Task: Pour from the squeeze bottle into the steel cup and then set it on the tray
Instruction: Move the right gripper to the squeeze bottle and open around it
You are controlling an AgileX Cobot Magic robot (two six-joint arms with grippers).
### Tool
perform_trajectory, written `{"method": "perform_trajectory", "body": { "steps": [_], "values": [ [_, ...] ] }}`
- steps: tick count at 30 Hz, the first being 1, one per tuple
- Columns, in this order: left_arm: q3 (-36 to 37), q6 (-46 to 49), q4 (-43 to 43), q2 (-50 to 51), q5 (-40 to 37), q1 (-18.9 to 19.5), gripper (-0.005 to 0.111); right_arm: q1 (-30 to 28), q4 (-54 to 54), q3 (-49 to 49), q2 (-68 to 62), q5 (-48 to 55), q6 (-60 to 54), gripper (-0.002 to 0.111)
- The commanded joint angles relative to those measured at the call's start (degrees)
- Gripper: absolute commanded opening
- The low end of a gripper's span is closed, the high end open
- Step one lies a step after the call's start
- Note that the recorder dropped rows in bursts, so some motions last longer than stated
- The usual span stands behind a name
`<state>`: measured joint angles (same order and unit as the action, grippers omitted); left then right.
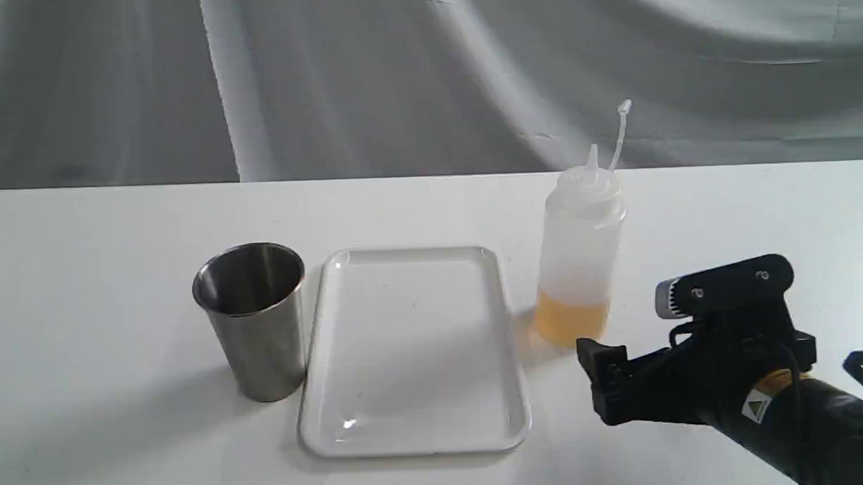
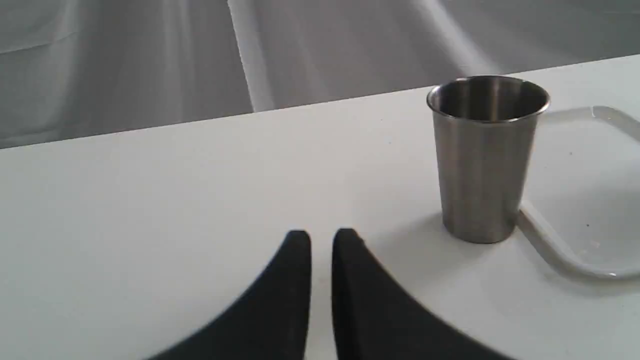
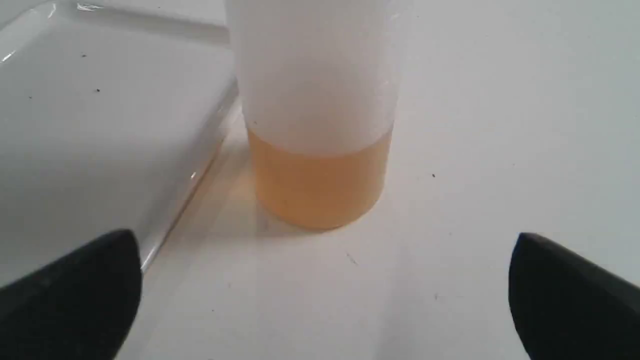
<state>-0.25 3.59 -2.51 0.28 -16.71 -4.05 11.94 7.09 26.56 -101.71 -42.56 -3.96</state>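
One tray [image 1: 406, 329], one steel cup [image 1: 253, 320] just beside its left edge, one squeeze bottle [image 1: 579, 259] upright off its right edge, on the table. Right gripper [image 3: 322, 240] spread wide, short of the bottle; left gripper [image 2: 321, 235] nearly closed, empty, over open table beyond the cup

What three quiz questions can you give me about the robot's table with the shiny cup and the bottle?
1. True or false: the squeeze bottle stands on the tray.
2. What lies between the steel cup and the squeeze bottle? A) the tray B) a spoon C) a second cup
3. Fill the gap: the right gripper, close to the squeeze bottle, is ____ (open or shut).

Key: 1 false, it stands on the table beside the tray; 2 A; 3 open.
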Motion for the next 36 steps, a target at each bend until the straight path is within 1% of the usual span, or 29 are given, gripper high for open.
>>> {"method": "perform_trajectory", "body": {
  "steps": [1,6,10,12,18,25,29,36],
  "values": [
    [0.25,-0.10,-0.03,-0.29,0.37,-0.18,0.008,0.15,1.21,0.50,0.10,-0.82,0.17,0.099],
    [0.25,-0.10,-0.03,-0.29,0.37,-0.18,0.008,0.15,1.46,4.69,-1.23,3.47,0.17,0.099],
    [0.25,-0.10,-0.03,-0.29,0.37,-0.18,0.008,0.15,1.46,8.64,-3.95,4.36,0.17,0.099],
    [0.25,-0.10,-0.03,-0.29,0.37,-0.18,0.008,0.15,3.79,10.41,-5.29,5.12,0.17,0.099],
    [0.25,-0.10,-0.03,-0.29,0.37,-0.18,0.008,0.03,5.52,16.44,-7.60,11.39,0.17,0.099],
    [0.25,-0.10,-0.03,-0.29,0.37,-0.18,0.008,0.03,6.00,21.88,-12.02,12.37,0.17,0.099],
    [0.25,-0.10,-0.03,-0.29,0.37,-0.18,0.008,0.03,8.41,23.59,-14.26,12.37,0.17,0.099],
    [0.25,-0.10,-0.03,-0.29,0.37,-0.18,0.008,0.03,8.80,26.62,-16.48,12.01,0.17,0.099]
  ]
}}
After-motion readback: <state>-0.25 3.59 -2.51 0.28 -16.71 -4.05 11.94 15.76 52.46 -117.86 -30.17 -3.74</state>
